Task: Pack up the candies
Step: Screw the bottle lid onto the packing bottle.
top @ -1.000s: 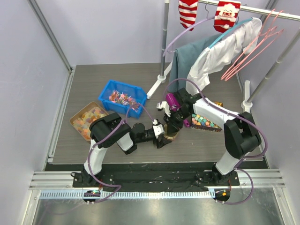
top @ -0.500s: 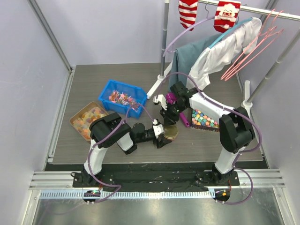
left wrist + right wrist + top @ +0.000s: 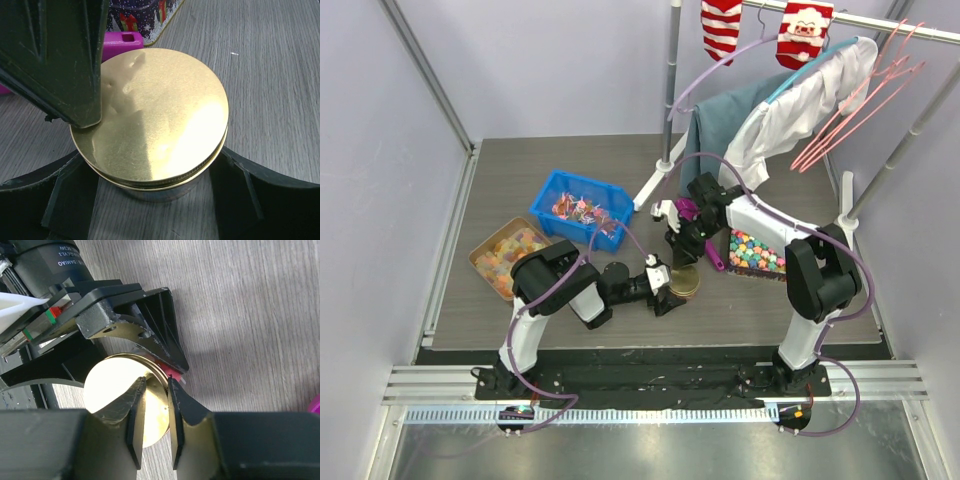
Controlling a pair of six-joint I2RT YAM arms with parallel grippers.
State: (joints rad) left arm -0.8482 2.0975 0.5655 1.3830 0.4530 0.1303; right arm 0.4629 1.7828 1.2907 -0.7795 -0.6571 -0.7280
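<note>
L gripper (image 3: 150,162) clamps the jar (image 3: 155,192) by its sides. Jar is upright w/ gold lid (image 3: 165,110) on. R gripper (image 3: 155,384) hangs right over lid, fingers a slit apart, gripping nothing; contact w/ lid unclear. Candies (image 3: 582,210) sit in blue bin (image 3: 565,231), well off to jar's far-left. Lid prob. comes off first, and R is nearest.

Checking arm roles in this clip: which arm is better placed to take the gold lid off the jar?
Right. The right claw hangs directly over the gold lid, pointing down near its rim, while the left claw brackets the jar on both sides, likely steadying it.
</note>
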